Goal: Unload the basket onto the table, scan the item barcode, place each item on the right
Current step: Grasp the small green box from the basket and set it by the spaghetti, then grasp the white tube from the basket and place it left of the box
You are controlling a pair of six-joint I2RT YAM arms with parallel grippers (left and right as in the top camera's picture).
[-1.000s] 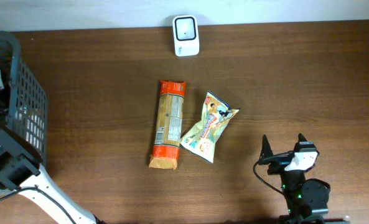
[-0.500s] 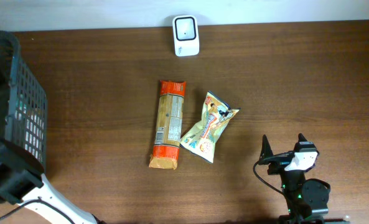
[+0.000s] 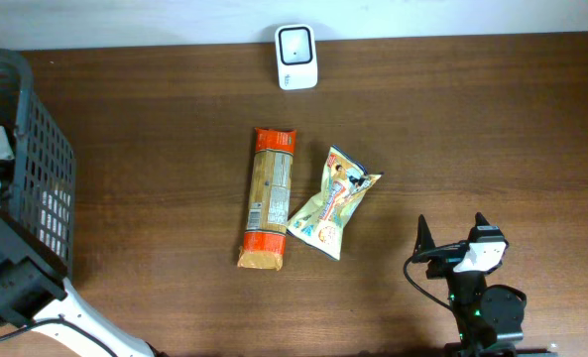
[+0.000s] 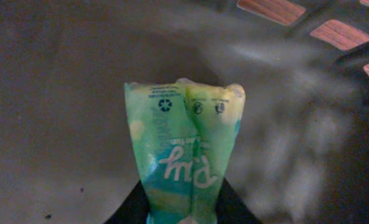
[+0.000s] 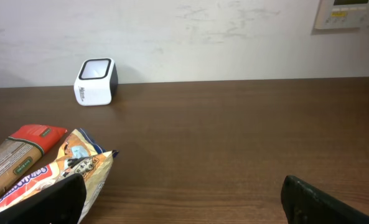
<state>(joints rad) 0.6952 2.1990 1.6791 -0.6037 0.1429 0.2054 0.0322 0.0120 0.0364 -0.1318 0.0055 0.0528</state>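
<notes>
- Dark slatted basket (image 3: 46,178) stands at the left edge of the worktop (image 3: 492,129). The left arm reaches down into it.
- Inside the basket is a green packet (image 4: 184,137), printed side up, on the grey floor. No other contents can be made out.
- Left gripper (image 4: 183,214): jaws drawn in on the lower end of the green packet, one finger on each side, pinching it.
- Right gripper (image 3: 451,226): jaws spread wide, holding nothing, near the front right corner.
- White scanner (image 3: 296,43) stands at the middle of the back edge.
- Orange pasta packet (image 3: 269,198) and snack bag (image 3: 333,203) lie side by side mid-worktop, touching at their lower ends.
</notes>
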